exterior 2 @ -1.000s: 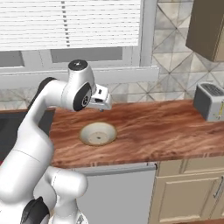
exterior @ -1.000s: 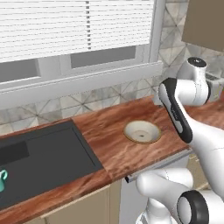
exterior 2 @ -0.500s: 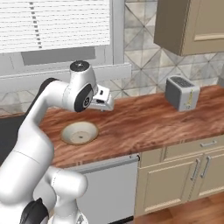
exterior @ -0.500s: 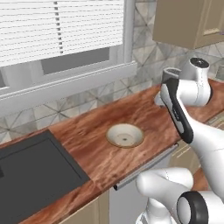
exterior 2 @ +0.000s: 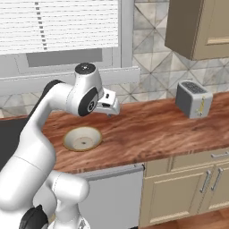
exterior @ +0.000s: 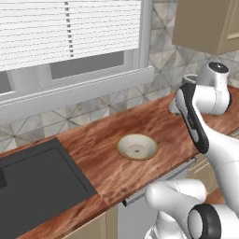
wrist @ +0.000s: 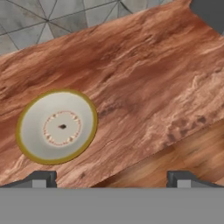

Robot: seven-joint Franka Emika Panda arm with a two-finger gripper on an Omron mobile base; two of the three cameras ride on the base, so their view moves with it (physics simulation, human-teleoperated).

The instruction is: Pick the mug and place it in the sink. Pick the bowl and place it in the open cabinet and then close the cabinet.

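Sitting upright on the wood tabletop (exterior: pixel 98 140), the bowl (exterior: pixel 137 146) faces mouth up; it's round, no long axis. It lies right of the sink (exterior: pixel 37 186), well apart from it, nearer the tabletop's front edge than the tiled backsplash (exterior 2: pixel 147 76). Bare wood surrounds the bowl on all sides. Gripper (exterior 2: pixel 112 107) hangs above the tabletop, right and slightly in front of the bowl, touching nothing; fingers (wrist: pixel 41 178) spread wide apart, empty. Toaster (exterior 2: pixel 193 99) stands far right of the bowl. Wall cabinet (exterior 2: pixel 199 27) hangs above the toaster.
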